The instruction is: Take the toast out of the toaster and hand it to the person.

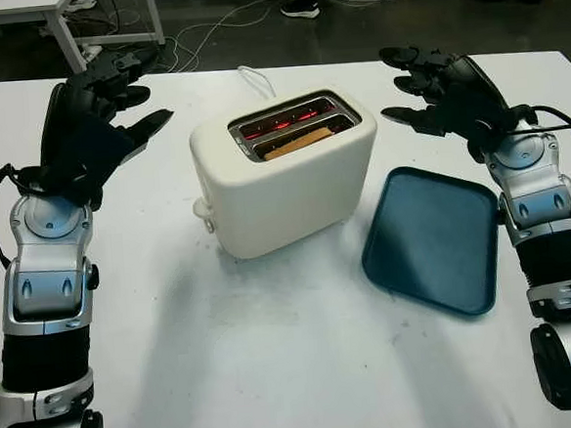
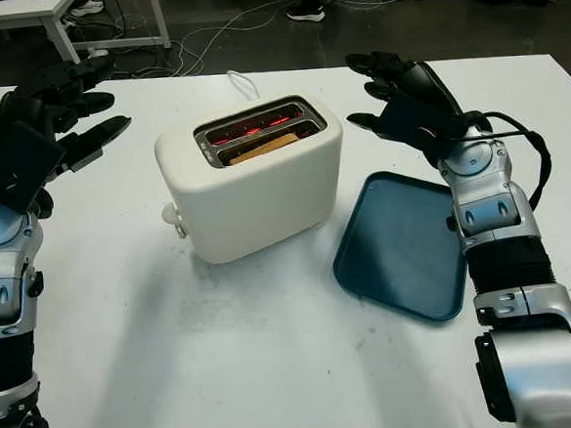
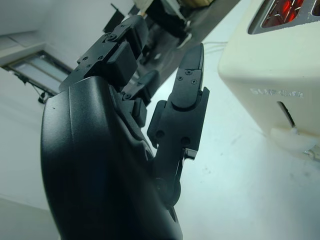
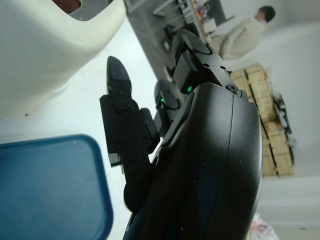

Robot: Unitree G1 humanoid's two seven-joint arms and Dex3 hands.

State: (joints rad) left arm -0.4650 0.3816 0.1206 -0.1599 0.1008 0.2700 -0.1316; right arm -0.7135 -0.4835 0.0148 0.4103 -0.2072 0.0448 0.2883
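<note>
A cream toaster (image 1: 283, 175) stands in the middle of the white table, its slots glowing red. A slice of toast (image 1: 300, 142) sits low in the nearer slot, its brown top edge showing. My left hand (image 1: 112, 109) hovers open to the left of the toaster, apart from it. My right hand (image 1: 433, 86) hovers open to the right of the toaster, above the far end of the tray, holding nothing. In the left wrist view the toaster (image 3: 280, 75) side and its lever (image 3: 295, 140) show beyond my fingers (image 3: 185, 100).
A dark blue tray (image 1: 434, 238) lies on the table right of the toaster. The toaster's white cord (image 1: 255, 79) runs off the far edge. Beyond the table are a desk leg (image 1: 67, 38), floor cables and a person's shoes (image 1: 302, 7). A seated person (image 4: 245, 35) shows far off.
</note>
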